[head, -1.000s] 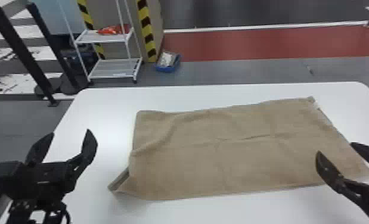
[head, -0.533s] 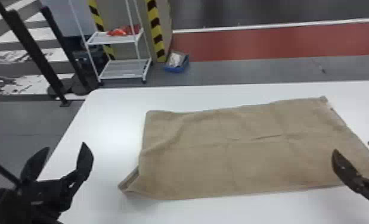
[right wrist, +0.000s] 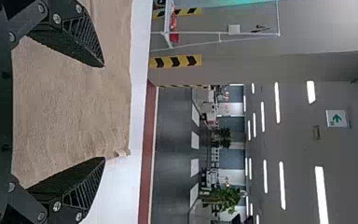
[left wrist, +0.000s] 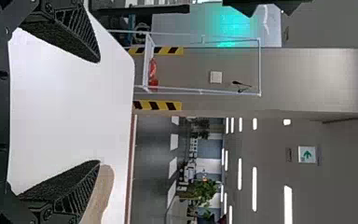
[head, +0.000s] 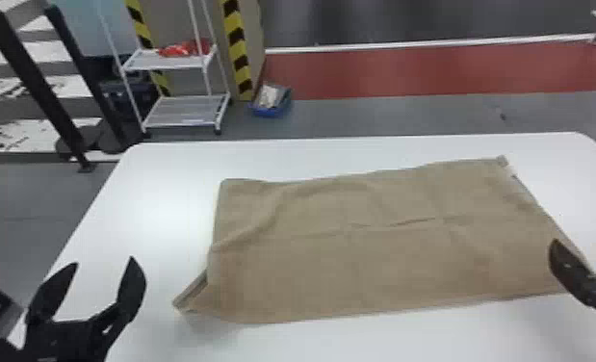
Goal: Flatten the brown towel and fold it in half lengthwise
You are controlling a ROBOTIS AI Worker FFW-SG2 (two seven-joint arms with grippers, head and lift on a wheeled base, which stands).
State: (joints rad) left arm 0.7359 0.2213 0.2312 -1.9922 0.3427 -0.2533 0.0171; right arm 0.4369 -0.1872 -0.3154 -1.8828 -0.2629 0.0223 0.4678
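Item one, nearest you on the left: left tool (head: 103,262), fingers spread, nothing between them, set apart from the cloth, whose near left corner lay to its right. Item two, near right: right tool (head: 583,236), fingers likewise parted and empty, over or beside the near right corner; contact could not be told. Of the pair, the right was the nearer to its end of the cloth. Item three, between and beyond them: one brown towel (head: 359,260), spread on the white tabletop (head: 166,202), long axis running left to right across your front, the right end slanting a little away. Its near left corner flared outward, layers showing; a shallow wrinkle ran along the middle. Your coming move, as judged, turned on that lie: one tool to each end of a long edge, the left having the wider gap to close. Item four, farthest: the towel's far long edge, roughly parallel to the tabletop's far rim.
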